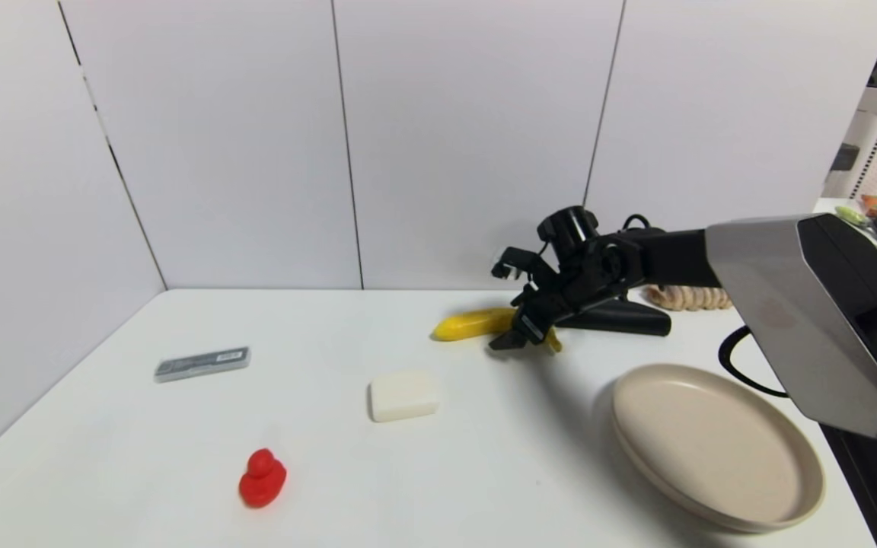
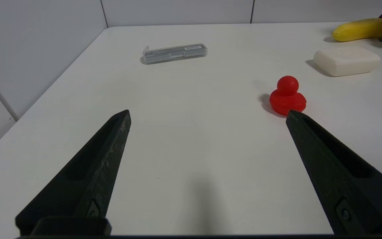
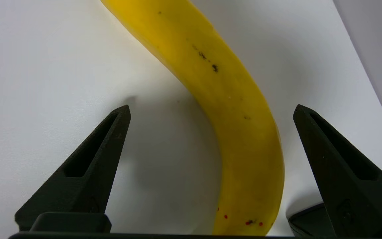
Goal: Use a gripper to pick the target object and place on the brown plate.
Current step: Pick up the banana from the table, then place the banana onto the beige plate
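A long curved yellow banana [image 1: 473, 323] lies on the white table at the back centre. My right gripper [image 1: 518, 331] is open and low over the banana's right part, its jaws standing on either side of the fruit. In the right wrist view the banana [image 3: 230, 109] runs between the two open black fingers [image 3: 88, 166], nearer one of them, and neither touches it. The beige-tan plate [image 1: 712, 449] sits empty at the front right. My left gripper [image 2: 207, 114] is open and empty, low over the table's front left.
A white soap-like block [image 1: 403, 395] lies mid-table, a red toy duck [image 1: 263, 478] at the front, and a clear oblong case [image 1: 202, 363] at the left. A black object [image 1: 621, 316] and a beige ridged item [image 1: 686, 297] lie behind the right arm. A black cable [image 1: 735, 365] loops near the plate.
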Robot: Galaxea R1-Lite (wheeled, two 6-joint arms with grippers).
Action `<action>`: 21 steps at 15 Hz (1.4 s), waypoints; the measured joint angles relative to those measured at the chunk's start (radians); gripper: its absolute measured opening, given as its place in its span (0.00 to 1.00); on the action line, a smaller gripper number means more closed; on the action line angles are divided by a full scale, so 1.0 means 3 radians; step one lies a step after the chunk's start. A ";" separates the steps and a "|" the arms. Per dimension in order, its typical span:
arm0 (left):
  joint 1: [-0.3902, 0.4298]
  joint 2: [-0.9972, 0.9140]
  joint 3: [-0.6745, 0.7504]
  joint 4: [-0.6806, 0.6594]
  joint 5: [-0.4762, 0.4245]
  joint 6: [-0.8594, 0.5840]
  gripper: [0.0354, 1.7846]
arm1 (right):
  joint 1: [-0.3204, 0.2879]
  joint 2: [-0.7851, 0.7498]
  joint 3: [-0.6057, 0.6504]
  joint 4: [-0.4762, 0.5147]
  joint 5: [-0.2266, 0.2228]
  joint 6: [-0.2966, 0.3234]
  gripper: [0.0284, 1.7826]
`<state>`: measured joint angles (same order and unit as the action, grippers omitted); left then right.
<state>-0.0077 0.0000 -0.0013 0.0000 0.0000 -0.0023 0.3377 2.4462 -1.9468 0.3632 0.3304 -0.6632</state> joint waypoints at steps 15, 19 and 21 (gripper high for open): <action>0.0000 0.0000 0.0001 0.0000 0.0000 -0.0001 0.94 | -0.0095 -0.0055 0.0014 0.0285 -0.0001 0.0046 0.29; 0.0000 0.0000 0.0001 0.0000 0.0000 -0.0001 0.94 | -0.0095 -0.0340 0.0018 0.0312 0.0016 0.0083 0.29; 0.0000 0.0000 0.0001 0.0000 -0.0001 -0.0001 0.94 | -0.0117 -0.0540 0.0048 0.0352 0.0009 0.0221 0.29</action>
<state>-0.0077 0.0000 -0.0009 0.0000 -0.0004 -0.0028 0.3026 2.2843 -1.9326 0.4689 0.3332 -0.5968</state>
